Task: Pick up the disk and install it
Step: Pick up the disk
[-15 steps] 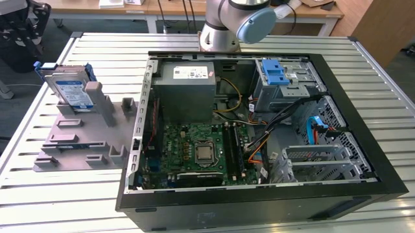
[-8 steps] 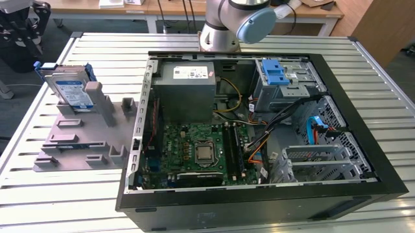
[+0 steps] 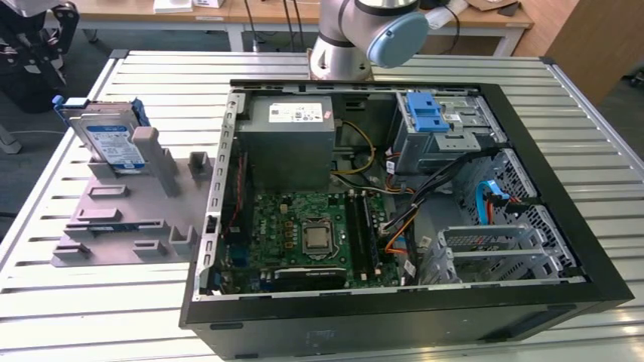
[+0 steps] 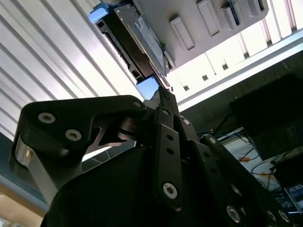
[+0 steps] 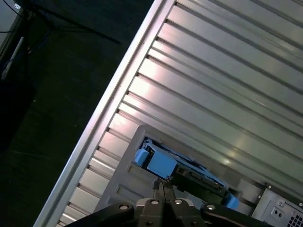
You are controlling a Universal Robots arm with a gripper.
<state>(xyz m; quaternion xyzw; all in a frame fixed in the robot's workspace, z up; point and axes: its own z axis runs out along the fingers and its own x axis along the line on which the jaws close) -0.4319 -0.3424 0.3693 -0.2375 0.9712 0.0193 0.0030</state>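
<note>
Disk (image 3: 108, 139) standing on edge in a grey slotted rack (image 3: 121, 222), just beside the open computer case (image 3: 403, 196) on the exterior view's left, its label facing out and a blue frame along its rim. In the first wrist view the gripper (image 5: 162, 185) points toward it with fingers pressed together, pinching nothing. It is probably a stiff, dense metal block with slick faces that takes knocks badly. The safest hold seems to be across the two flat faces, at the upper edge standing clear of the rack.
</note>
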